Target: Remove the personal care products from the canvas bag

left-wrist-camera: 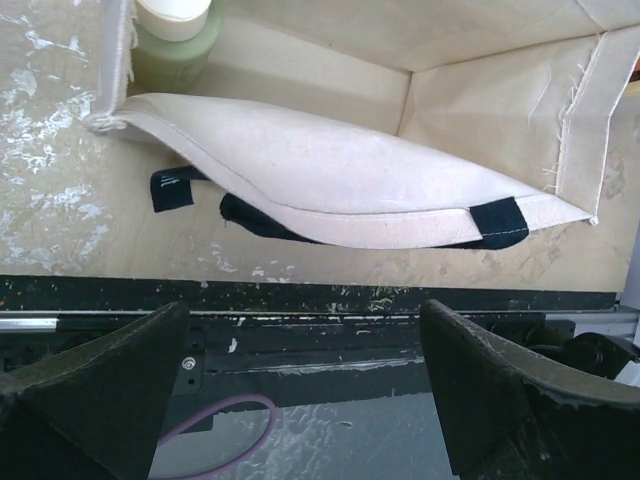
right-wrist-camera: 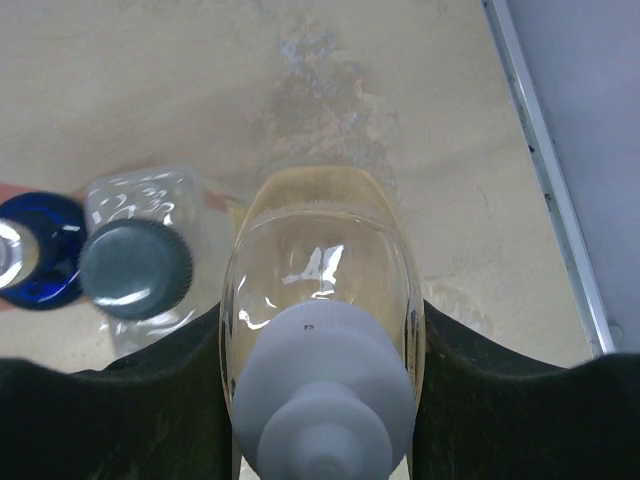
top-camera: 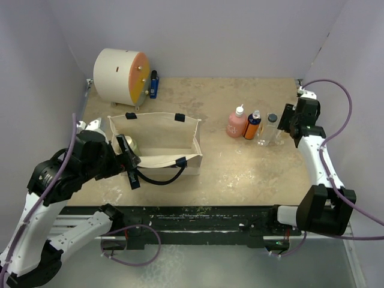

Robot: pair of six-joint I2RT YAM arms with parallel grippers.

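The cream canvas bag (top-camera: 157, 139) stands open at the table's left middle, its near wall sagging outward (left-wrist-camera: 350, 180). An olive-green jar (top-camera: 132, 146) sits inside at its left end and also shows in the left wrist view (left-wrist-camera: 172, 45). My left gripper (top-camera: 128, 161) is open and empty (left-wrist-camera: 305, 400) at the bag's near left corner. The pink bottle (top-camera: 236, 123), orange bottle (top-camera: 252, 126) and clear bottle (top-camera: 270, 129) stand in a row on the right. My right gripper (top-camera: 291, 124) is shut on the tiny yellowish white-capped bottle (right-wrist-camera: 320, 270), just right of the clear bottle (right-wrist-camera: 135, 268).
A big white drum with an orange face (top-camera: 120, 75) and a small blue item (top-camera: 154, 84) stand at the back left. Grey walls close in the table on three sides. A black rail (top-camera: 192, 216) runs along the near edge. The bag's navy handle (top-camera: 159, 179) hangs forward.
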